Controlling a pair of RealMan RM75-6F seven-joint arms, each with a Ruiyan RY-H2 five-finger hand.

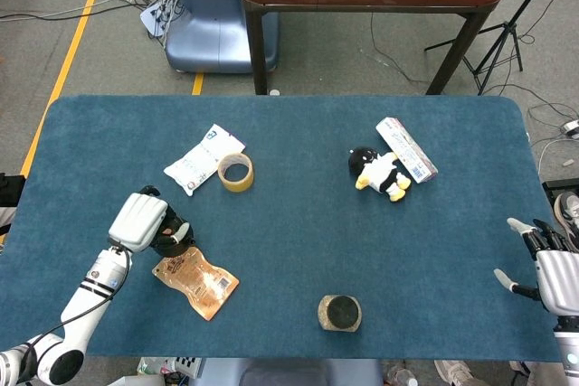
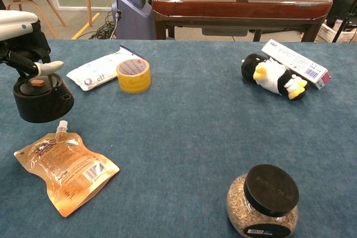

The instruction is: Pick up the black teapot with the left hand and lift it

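The black teapot (image 1: 174,238) (image 2: 42,99) is at the table's left side, with a small brown knob on its lid. My left hand (image 1: 138,220) (image 2: 21,33) is over it from the left. Dark fingers (image 2: 23,63) curl around the handle above the lid, and a pale finger lies across the top. The frames do not show whether the pot's base touches the blue cloth. My right hand (image 1: 545,264) hovers at the table's right edge, fingers spread and holding nothing. The chest view does not show it.
An orange spout pouch (image 1: 196,282) (image 2: 65,171) lies just in front of the teapot. Behind it are a tape roll (image 1: 235,172) (image 2: 134,74) and a white packet (image 1: 203,158). A penguin plush (image 1: 380,173), a long box (image 1: 406,148) and a grain jar (image 1: 340,313) lie further right.
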